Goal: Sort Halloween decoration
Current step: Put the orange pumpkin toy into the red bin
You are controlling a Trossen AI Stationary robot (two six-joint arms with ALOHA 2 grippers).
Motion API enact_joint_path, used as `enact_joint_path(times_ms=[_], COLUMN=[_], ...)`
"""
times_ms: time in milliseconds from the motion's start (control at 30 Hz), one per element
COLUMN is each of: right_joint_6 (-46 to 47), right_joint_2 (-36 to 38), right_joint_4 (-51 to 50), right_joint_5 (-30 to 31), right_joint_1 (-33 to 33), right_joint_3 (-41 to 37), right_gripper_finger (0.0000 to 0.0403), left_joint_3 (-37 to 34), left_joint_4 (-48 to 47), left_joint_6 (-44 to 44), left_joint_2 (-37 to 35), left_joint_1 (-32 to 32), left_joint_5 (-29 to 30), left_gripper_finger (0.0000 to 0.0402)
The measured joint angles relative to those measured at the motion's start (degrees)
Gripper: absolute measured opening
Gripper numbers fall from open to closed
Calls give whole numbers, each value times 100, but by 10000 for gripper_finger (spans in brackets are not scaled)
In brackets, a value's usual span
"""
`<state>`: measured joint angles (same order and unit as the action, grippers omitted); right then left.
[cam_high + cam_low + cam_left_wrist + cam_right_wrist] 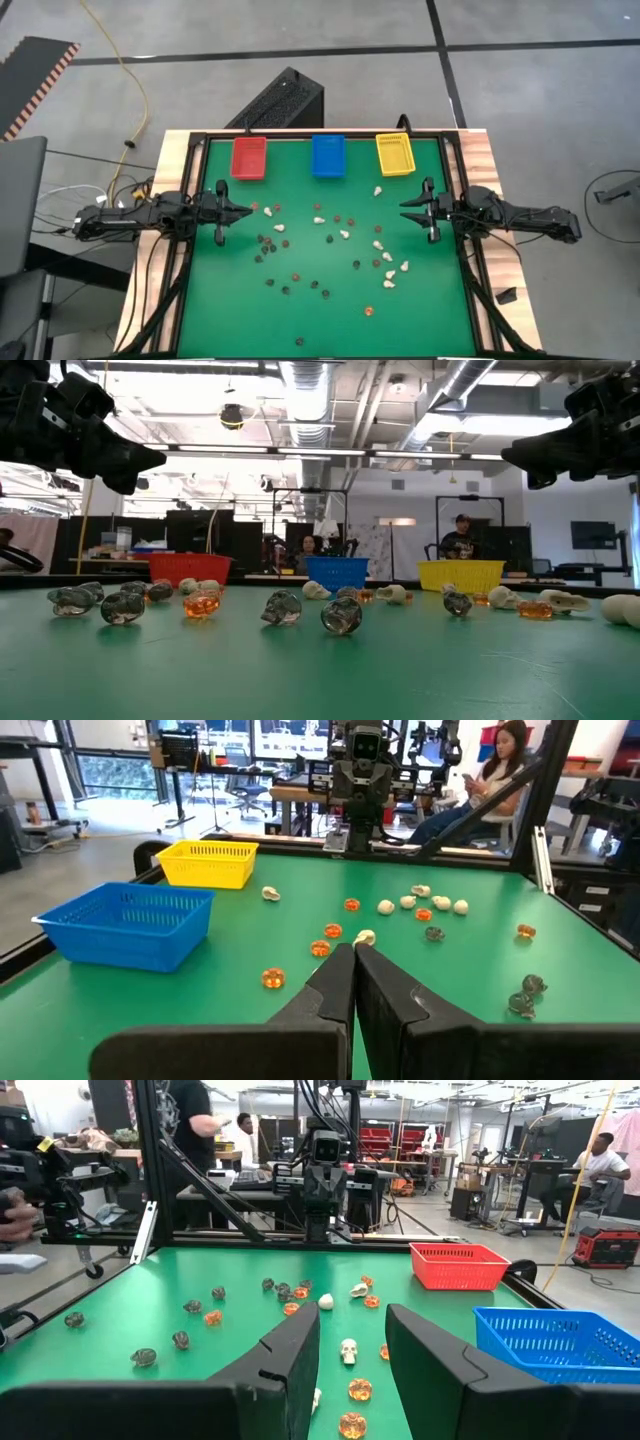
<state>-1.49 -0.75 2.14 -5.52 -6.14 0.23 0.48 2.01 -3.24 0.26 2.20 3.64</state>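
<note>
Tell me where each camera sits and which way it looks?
High view: above the table, looking straight down; both arms show, left gripper, right gripper.
Low view: at tabletop height, looking across the trinkets toward the bins; both arms hang at the top corners.
Left wrist view: on the left arm, facing the right arm; its shut fingers show.
Right wrist view: on the right arm, facing the left arm; its parted fingers show.
Both wrist views share the blue bin.

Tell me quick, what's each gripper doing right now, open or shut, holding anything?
Left gripper: shut, holding nothing, hovering at the table's left edge.
Right gripper: open, empty, hovering at the right edge.
</note>
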Motion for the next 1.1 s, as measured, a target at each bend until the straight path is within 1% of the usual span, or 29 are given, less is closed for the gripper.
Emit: enact_joint_path(times_ms=[200, 333, 400, 500, 667, 733, 833, 900, 1067, 1100], right_joint_6=[0, -21, -96, 126, 820, 896, 753, 727, 772, 756], right_joint_2=[0, 1, -1, 1, 4, 4, 3, 4, 2, 4], right_joint_4=[1, 19, 121, 582, 1468, 1648, 1825, 1822, 1777, 1640], right_joint_5=[0, 0, -24, -37, -37, -42, 69, 289, 308, 308], right_joint_1=[-1, 0, 1, 13, 12, 12, 1, -7, -5, -5], right_joint_3=[1, 0, 2, 0, 0, 0, 0, 2, 27, 69], right_gripper_finger=[150, 150, 150, 150, 150, 150, 150, 150, 150, 150], left_joint_3=[1, 0, 0, 1, 1, 13, 27, 27, 32, 32], left_joint_4=[1, 20, 152, 369, 966, 1288, 1478, 1584, 1529, 1542], left_joint_6=[-748, -847, -724, -714, -1230, -1423, -1488, -1594, -1496, -1498], left_joint_2=[-1, 1, 1, -1, 1, 1, 1, 0, 1, 1], left_joint_1=[0, -2, -2, -2, -2, -2, -2, -2, -2, -2], left_joint_5=[24, 31, 248, 634, 835, 846, 976, 1060, 1071, 1075], left_gripper_finger=[0, 0, 0, 0, 0, 0, 0, 0, 0, 0])
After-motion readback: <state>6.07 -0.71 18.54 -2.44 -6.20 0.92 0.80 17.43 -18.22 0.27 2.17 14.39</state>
